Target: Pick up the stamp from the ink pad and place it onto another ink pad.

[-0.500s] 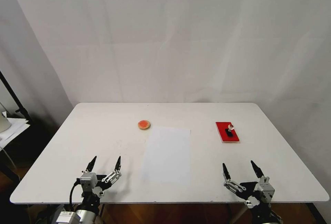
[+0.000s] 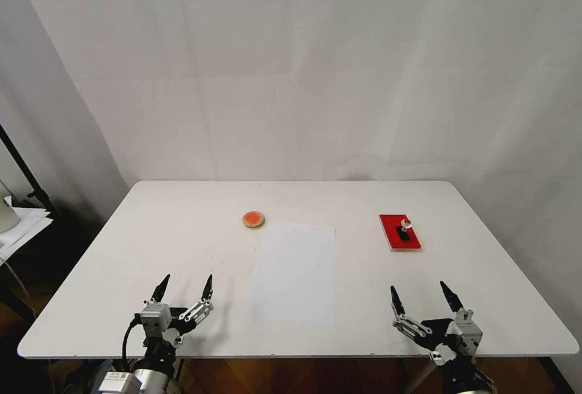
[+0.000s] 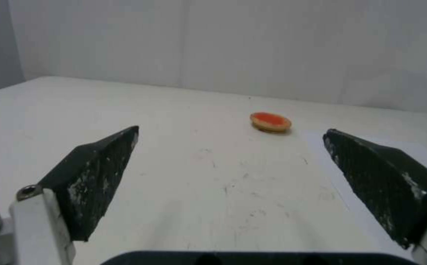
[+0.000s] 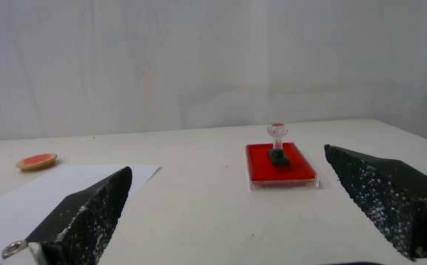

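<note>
Red rectangular ink pad (image 2: pixel 399 232) carries the tiny black-based, clear-knobbed stamp (image 2: pixel 403 229) — untouched, nothing shifted since a moment ago. Right gripper (image 2: pixel 424 302) and left gripper (image 2: pixel 184 288) hover near the table edge, fingers apart; round orange-red pad (image 2: pixel 253 219) waits well apart — pickup not begun.

Your head camera looks down over the whole table (image 2: pixel 182 230); both low wrist cameras face its far edge, sharing the round pad (image 3: pixel 270 122), seemingly distant.
</note>
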